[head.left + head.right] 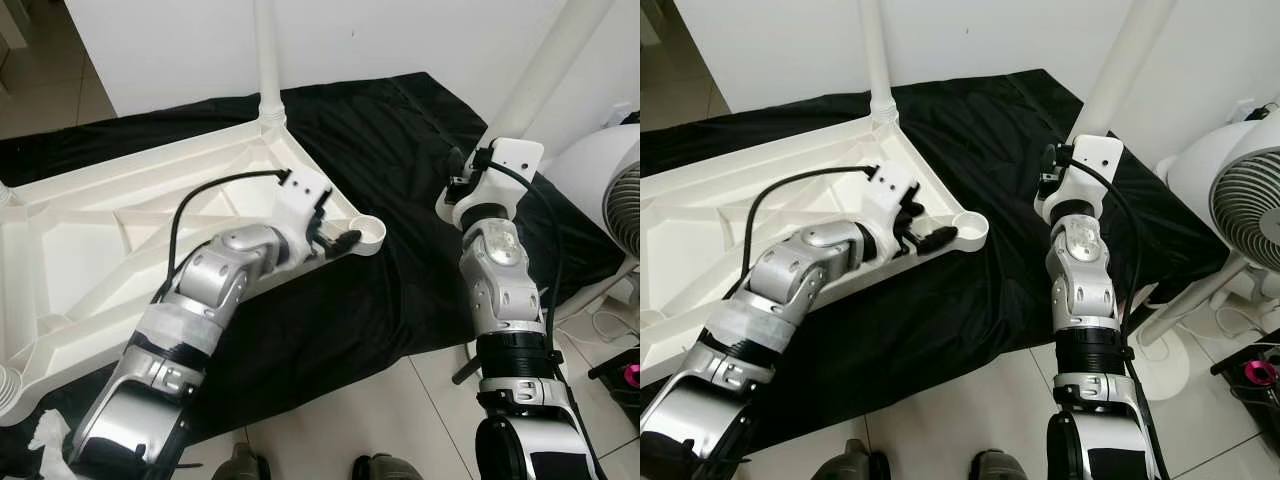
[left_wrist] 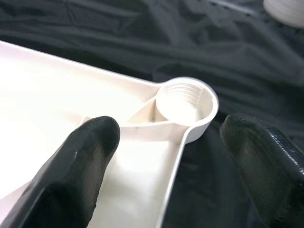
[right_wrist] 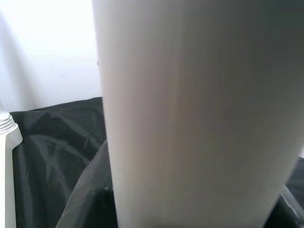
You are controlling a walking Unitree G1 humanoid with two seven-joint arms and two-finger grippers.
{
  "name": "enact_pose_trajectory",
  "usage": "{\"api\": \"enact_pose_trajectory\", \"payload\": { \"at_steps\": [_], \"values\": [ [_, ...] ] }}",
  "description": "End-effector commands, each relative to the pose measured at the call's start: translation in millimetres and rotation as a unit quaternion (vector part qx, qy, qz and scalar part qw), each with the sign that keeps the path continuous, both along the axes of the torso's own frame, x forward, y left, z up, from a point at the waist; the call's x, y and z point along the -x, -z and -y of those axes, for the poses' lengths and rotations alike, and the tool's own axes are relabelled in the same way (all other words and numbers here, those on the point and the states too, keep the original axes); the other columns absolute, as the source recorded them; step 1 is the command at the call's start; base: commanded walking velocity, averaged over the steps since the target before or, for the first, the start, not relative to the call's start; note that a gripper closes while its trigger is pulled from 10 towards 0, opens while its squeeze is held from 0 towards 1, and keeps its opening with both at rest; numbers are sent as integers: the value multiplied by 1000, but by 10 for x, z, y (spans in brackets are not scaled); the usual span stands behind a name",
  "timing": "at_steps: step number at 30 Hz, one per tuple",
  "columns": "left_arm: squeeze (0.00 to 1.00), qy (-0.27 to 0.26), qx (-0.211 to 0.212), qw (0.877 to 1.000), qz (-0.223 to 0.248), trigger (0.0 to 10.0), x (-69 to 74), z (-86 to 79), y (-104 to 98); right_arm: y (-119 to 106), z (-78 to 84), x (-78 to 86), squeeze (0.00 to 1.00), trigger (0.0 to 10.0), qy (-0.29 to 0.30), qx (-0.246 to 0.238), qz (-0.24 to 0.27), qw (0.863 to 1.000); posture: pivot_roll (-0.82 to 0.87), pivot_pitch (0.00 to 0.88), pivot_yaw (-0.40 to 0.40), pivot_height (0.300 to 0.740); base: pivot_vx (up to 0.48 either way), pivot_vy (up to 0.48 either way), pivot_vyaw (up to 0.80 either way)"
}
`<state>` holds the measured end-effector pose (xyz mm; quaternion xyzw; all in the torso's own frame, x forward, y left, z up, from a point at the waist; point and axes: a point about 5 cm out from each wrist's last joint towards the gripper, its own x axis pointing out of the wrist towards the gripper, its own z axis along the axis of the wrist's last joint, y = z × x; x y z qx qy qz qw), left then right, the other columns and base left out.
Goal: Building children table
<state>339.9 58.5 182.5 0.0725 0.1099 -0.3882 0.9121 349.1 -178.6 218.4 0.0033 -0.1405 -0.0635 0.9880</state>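
A white children's table top [image 1: 120,230] lies upside down on a black cloth [image 1: 400,130]. One white leg [image 1: 268,60] stands screwed into its far corner. The near right corner holds a threaded socket [image 1: 368,232] with nothing in it. My left gripper [image 1: 338,241] is open just short of that socket. In the left wrist view one finger [image 2: 80,166] is over the table's inside, the other over the cloth, astride the rim. My right gripper [image 1: 1052,185] is shut on a second white leg [image 1: 1118,60], held tilted above the cloth to the right of the socket.
A white standing fan [image 1: 1240,210] is close on the right, its base on the tile floor [image 1: 980,400]. A pink object [image 1: 1260,375] lies at the far right. A white wall [image 1: 400,40] runs behind the cloth.
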Motion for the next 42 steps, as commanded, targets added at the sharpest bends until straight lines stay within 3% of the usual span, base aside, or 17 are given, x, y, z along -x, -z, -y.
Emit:
{"api": "enact_pose_trajectory", "payload": {
  "at_steps": [1, 11, 12, 14, 21, 26, 28, 35, 38, 41, 42],
  "values": [
    [0, 3, -35, 999, -17, 10000, 16, 21, 179, -32, -4, -3, 0, 10000, 1, 2, 7, 1000, -107, 65, 63, 740, 0, 0, 0],
    [0, 71, -68, 993, -63, 10000, 234, 203, 482, -49, 20, -3, 0, 10000, 7, 2, 10, 1000, -111, 68, 70, 740, 0, 0, 0],
    [0, 71, -68, 993, -63, 10000, 234, 203, 482, -49, 20, -3, 0, 10000, 7, 2, 10, 1000, -111, 68, 70, 740, 0, 0, 0],
    [0, 146, -88, 982, -78, 10000, 380, 183, 533, -52, 16, -6, 0, 10000, 7, 3, 10, 1000, -110, 70, 73, 740, 0, 0, 0],
    [0, 197, -95, 973, -73, 10000, 453, 125, 528, -54, 15, -9, 0, 10000, 8, 4, 10, 1000, -109, 71, 73, 740, 0, 0, 0],
    [0, 247, -125, 957, -81, 10000, 575, -69, 589, -40, 16, -9, 0, 10000, 9, 6, 8, 1000, -101, 73, 75, 740, 0, 0, 0],
    [0, 273, -152, 945, -94, 10000, 681, -219, 651, -41, 15, -11, 0, 10000, 9, 7, 8, 1000, -102, 73, 77, 740, 0, 0, 0],
    [0, 315, -185, 926, -100, 10000, 861, -465, 623, -27, -18, -13, 0, 10000, -5, 11, 5, 1000, -98, 72, 76, 740, 0, 0, 0],
    [0, 312, -189, 926, -96, 10000, 853, -483, 612, -25, -27, -16, 0, 10000, -10, 12, 4, 1000, -94, 72, 72, 740, 0, 0, 0],
    [0, 274, -193, 939, -72, 10000, 722, -480, 535, -16, -81, -27, 0, 10000, -36, 12, -1, 999, -94, 71, 67, 740, 0, 0, 0],
    [0, 247, -183, 950, -53, 10000, 622, -444, 457, -3, -119, -32, 0, 10000, -50, 8, -7, 999, -95, 71, 66, 740, 0, 0, 0]
  ]
}}
